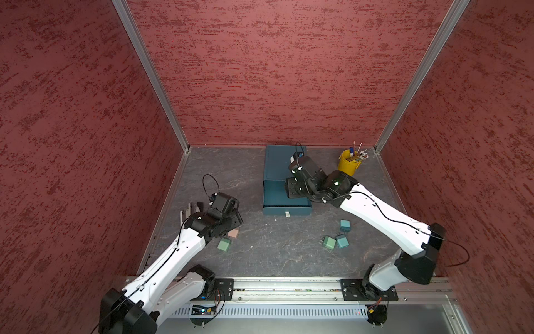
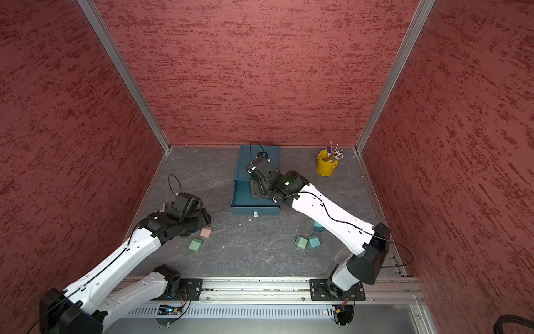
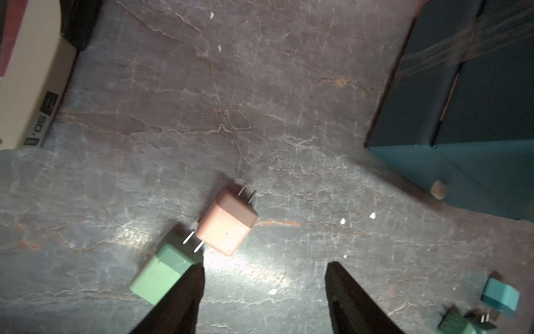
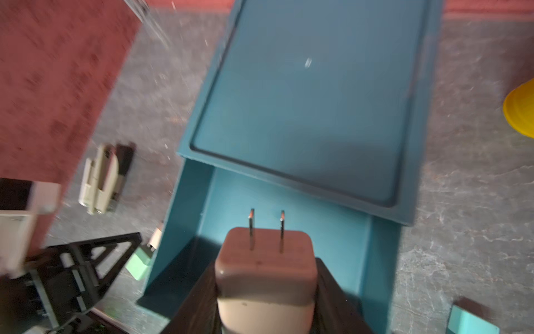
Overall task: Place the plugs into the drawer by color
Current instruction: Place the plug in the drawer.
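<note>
Right wrist view: pinching peach-pink rounded plastic plug [image 4: 264, 277] in right fingers [image 4: 329, 295] over open teal drawer [image 4: 179, 219], left fingers [image 3: 179, 300] spread; might bounce out if dropped.

The counter [image 1: 260, 257] bears a pink plug [image 3: 228, 225] and green plug [image 3: 156, 274] just before the left gripper [image 3: 265, 264] (nearly touching), with three plugs [image 1: 329, 242], drawer [image 1: 281, 162] and bucket [image 1: 348, 167] farther off.
</note>
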You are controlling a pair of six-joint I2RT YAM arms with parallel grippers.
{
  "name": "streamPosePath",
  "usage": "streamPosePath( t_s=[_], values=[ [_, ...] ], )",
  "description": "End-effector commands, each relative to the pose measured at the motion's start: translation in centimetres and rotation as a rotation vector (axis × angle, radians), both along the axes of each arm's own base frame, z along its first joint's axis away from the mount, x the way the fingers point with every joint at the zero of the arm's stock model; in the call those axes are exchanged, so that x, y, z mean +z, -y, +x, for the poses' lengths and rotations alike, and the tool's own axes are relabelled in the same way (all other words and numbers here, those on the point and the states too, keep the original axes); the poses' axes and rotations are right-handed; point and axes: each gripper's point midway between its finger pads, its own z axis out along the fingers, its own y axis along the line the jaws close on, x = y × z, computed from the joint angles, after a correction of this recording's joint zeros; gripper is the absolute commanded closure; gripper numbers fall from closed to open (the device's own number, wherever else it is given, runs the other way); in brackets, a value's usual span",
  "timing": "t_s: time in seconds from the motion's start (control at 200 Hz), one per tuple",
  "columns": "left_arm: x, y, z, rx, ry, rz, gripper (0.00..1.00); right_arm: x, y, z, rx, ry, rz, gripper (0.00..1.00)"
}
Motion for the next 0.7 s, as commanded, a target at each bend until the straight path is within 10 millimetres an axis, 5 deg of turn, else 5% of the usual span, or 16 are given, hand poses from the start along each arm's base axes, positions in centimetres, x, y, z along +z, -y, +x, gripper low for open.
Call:
streamPosePath(
  t_s=[0.0,0.18,0.361,0.696],
  values=[
    [-0.6,-0.8,-0.7,0.018,-0.003,0.031,0.28,1.5,-0.1,-0.8,0.020,0.013,0.014,0.91],
    [-2.0,-0.3,-0.8,0.010,-0.028,0.023,0.27,0.2,0.7,-0.8,-0.020,-0.004,-0.033,0.75],
    [-2.8,0.6,-0.5,-0.010,-0.040,0.028,0.26,0.9,1.0,-0.4,-0.041,0.025,-0.035,0.23],
    [-4.8,0.9,-0.5,-0.040,-0.100,0.061,0.27,4.9,2.9,-2.2,-0.019,0.129,0.060,0.30]
  ],
)
